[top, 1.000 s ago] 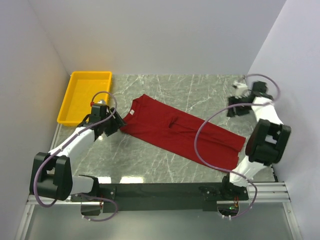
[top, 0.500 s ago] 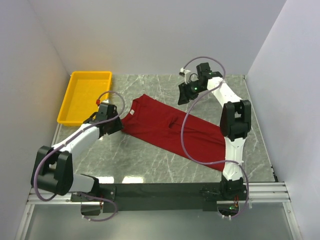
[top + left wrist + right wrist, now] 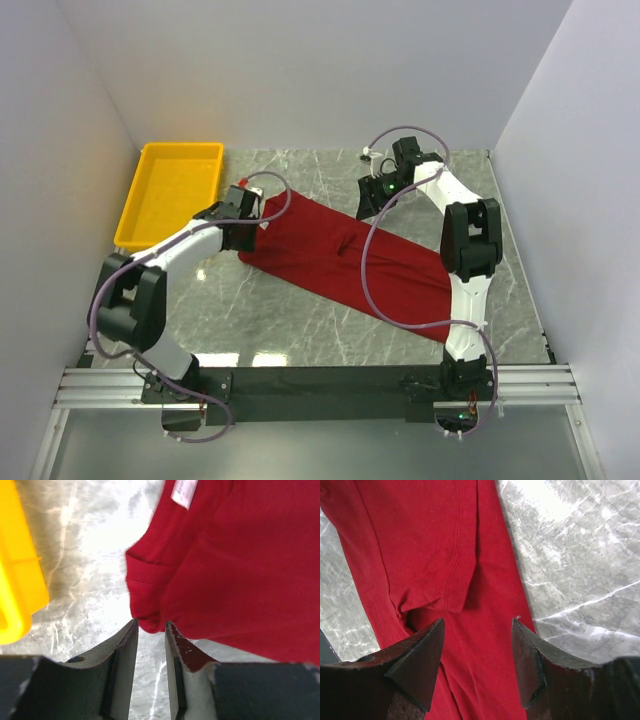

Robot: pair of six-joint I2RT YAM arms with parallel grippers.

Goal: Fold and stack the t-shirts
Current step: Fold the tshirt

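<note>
The dark red t-shirt (image 3: 340, 255) lies spread diagonally across the marble table, its white neck label (image 3: 184, 491) at the upper left end. My left gripper (image 3: 252, 222) is at that end. In the left wrist view its jaws (image 3: 150, 627) stand narrow, with a bunched corner of the shirt (image 3: 240, 570) just beyond the tips. My right gripper (image 3: 372, 198) hovers over the shirt's far edge near the middle. In the right wrist view it (image 3: 477, 620) is open above the red cloth (image 3: 430, 540), just below a folded sleeve hem, with nothing between the fingers.
A yellow tray (image 3: 150, 215) stands at the back left, close to the left gripper; its corner (image 3: 15, 580) shows in the left wrist view. White walls close in the table on three sides. Bare marble (image 3: 300, 325) lies in front of the shirt.
The left gripper stayed at the shirt's corner and its jaws narrowed. The right arm swung from the far right edge over to the shirt's upper edge.
</note>
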